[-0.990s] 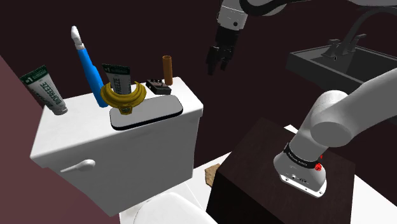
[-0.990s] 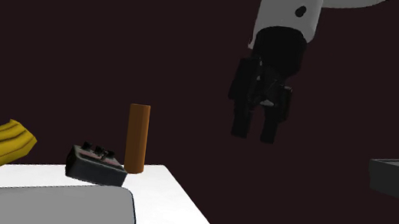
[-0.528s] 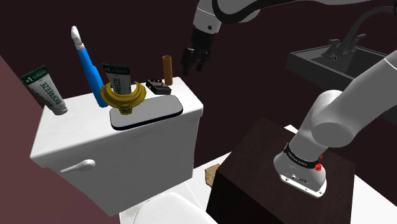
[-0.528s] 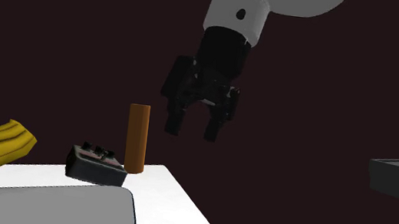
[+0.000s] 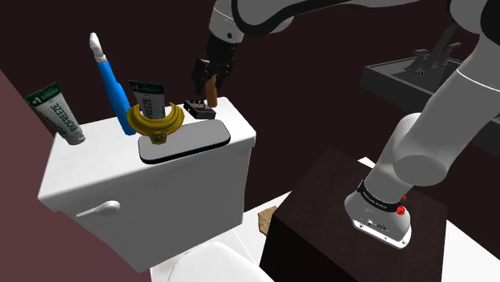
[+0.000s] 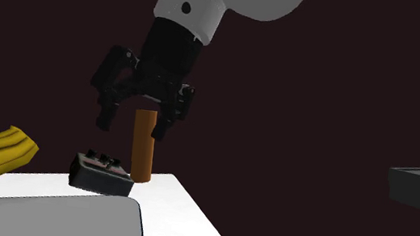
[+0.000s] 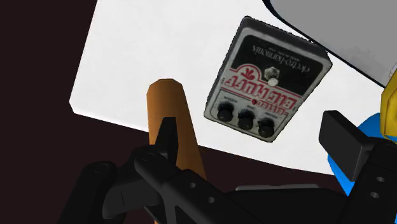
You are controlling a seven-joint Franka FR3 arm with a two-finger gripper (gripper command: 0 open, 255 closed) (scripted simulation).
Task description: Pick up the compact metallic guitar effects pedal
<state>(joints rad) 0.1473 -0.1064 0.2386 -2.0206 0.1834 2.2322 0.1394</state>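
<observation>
The pedal [image 5: 196, 108] is a small grey metal box with three black knobs and red lettering. It lies on the white toilet tank lid [image 5: 232, 116], near the back edge. In the second exterior view the pedal [image 6: 100, 172] sits just left of a brown cylinder [image 6: 143, 150]. My gripper [image 6: 131, 127] hangs open a short way above the pedal, one finger beside the cylinder, touching neither. In the wrist view the pedal [image 7: 267, 79] lies ahead of the gripper [image 7: 252, 130], between the spread fingers [image 7: 167, 137], and the cylinder [image 7: 172, 121] stands close by one finger.
A bunch of yellow bananas, a blue toothbrush [image 5: 108, 76], two tubes [image 5: 56, 112] and a grey oval tray [image 5: 183, 140] share the lid. A dark sink [image 5: 425, 80] hangs at the shoulder view's right. The stand [image 5: 352, 216] is at lower right.
The gripper has swung toward the shoulder view's left and come down, from the air beside the tank to just above the pedal and beside the cylinder. It stays open.
</observation>
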